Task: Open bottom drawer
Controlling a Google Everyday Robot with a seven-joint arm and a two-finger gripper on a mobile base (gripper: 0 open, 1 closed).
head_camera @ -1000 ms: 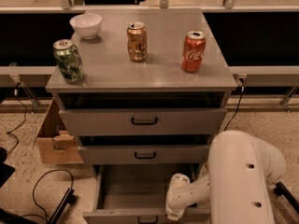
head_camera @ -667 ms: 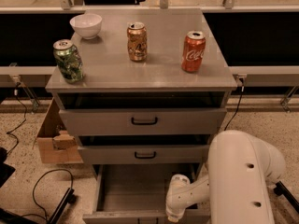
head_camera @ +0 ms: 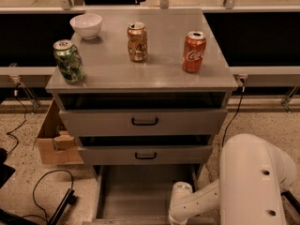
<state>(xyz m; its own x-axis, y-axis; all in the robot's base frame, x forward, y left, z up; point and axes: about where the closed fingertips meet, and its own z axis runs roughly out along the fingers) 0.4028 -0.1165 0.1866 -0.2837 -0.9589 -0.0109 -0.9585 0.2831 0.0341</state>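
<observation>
The bottom drawer (head_camera: 140, 191) of the grey metal cabinet stands pulled far out, and its plain grey inside shows. Its front panel lies at the bottom edge of the view and its handle is hidden. My white arm (head_camera: 253, 182) reaches in from the lower right. My gripper (head_camera: 179, 213) is low over the drawer's right front corner, partly cut off by the frame's bottom edge. The mid-sized middle drawer (head_camera: 145, 154) and the tall top drawer (head_camera: 144, 121) are both slightly ajar above it.
On the cabinet top (head_camera: 154, 76) stand a green can (head_camera: 68, 61), a white bowl (head_camera: 86, 26), a gold can (head_camera: 137, 41) and a red Coca-Cola can (head_camera: 194, 51). A cardboard box (head_camera: 54, 139) sits on the floor at left, with black cables (head_camera: 47, 186) nearby.
</observation>
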